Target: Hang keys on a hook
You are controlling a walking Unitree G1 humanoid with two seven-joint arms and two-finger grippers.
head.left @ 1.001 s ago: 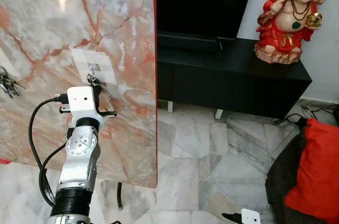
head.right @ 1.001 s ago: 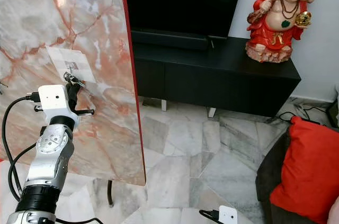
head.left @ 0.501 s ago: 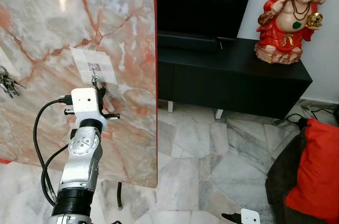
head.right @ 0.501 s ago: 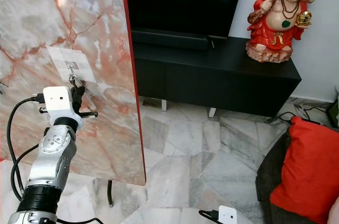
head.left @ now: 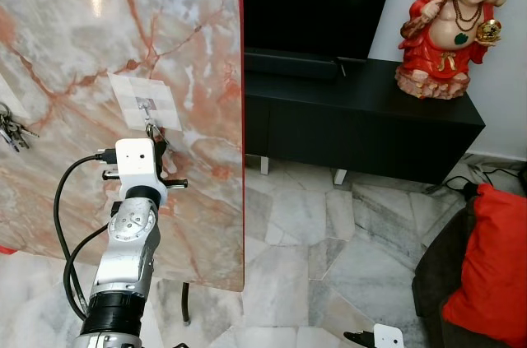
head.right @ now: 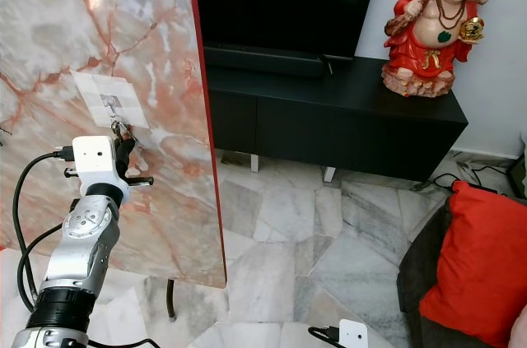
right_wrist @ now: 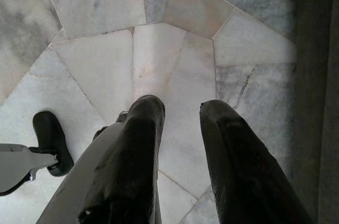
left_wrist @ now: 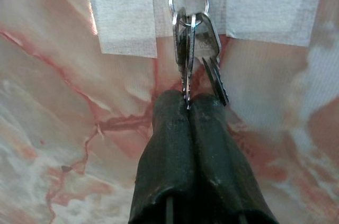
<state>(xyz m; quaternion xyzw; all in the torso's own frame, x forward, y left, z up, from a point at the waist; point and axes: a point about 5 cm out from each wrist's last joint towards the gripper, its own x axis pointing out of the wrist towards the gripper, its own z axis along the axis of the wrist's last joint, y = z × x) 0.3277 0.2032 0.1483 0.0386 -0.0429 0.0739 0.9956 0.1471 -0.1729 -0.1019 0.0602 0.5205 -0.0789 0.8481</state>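
Left wrist view: left gripper [left_wrist: 188, 102] fingers pinching keys [left_wrist: 192, 38] under hook [head.left: 146, 105]

From the head we look forward and down; both eyes share the marble board [head.left: 123, 118], the cabinet [head.left: 370, 118] and the floor [head.right: 280, 225]. Our left wrist camera sits close to the board, facing the keys [left_wrist: 193, 38]. Our right wrist camera faces the floor, near it.
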